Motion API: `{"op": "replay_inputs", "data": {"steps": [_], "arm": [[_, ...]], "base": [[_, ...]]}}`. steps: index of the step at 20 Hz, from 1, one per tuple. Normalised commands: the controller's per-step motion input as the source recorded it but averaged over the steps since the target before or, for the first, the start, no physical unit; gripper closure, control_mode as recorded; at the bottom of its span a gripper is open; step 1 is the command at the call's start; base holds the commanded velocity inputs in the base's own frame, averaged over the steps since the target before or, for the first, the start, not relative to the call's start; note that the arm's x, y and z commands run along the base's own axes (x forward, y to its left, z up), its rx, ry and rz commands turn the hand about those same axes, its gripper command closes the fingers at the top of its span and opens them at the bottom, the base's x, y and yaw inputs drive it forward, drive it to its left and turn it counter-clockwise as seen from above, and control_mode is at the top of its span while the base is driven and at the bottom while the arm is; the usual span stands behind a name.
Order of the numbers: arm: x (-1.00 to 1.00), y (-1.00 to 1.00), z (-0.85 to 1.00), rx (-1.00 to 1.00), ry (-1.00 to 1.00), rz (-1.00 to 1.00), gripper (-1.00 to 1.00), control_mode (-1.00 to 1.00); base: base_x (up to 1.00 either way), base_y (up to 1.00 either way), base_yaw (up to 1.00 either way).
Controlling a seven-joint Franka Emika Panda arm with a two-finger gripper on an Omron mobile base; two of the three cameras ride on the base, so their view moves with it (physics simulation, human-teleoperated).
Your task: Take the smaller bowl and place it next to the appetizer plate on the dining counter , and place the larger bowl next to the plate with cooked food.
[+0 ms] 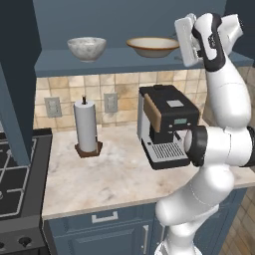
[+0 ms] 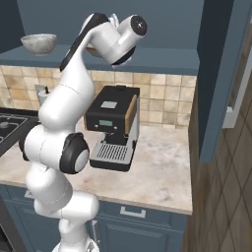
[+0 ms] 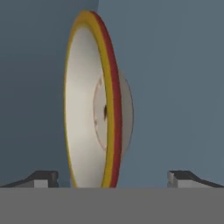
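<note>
On the blue shelf stand the smaller bowl, deep and grey marbled, and to its right the larger bowl, wide with a brown-orange rim. My gripper is raised to the shelf at the larger bowl's right edge. In the hand view the larger bowl appears turned on its side, and my gripper is open, its fingertips on either side of the rim without touching it. The appetizer plate, the plate with cooked food and the dining counter are out of view.
Below the shelf, a black coffee machine sits on the marble counter under my arm. A paper towel holder stands to its left, and a stove lies further left. An open wall cabinet door is on the right side.
</note>
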Motion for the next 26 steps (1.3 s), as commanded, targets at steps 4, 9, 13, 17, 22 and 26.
{"op": "replay_inputs", "data": {"steps": [4,9,13,17,22,26], "arm": [[0.54,0.13,-0.08,-0.04,0.0,0.0,-1.0,-1.0],[0.51,0.01,-0.06,-0.02,0.0,0.0,-1.0,-1.0],[0.42,0.0,-0.08,0.0,0.0,0.0,-1.0,-1.0],[0.23,0.0,0.0,0.0,-0.1,0.0,-1.0,-1.0],[0.23,0.02,0.0,0.0,-0.07,0.0,-1.0,-1.0],[0.27,0.25,-0.06,0.0,0.0,0.0,-1.0,-1.0]], "base": [[0.0,0.0,0.0],[0.0,0.0,0.0],[0.0,0.0,0.0],[0.0,0.0,0.0],[0.0,0.0,0.0],[0.0,0.0,0.0]]}}
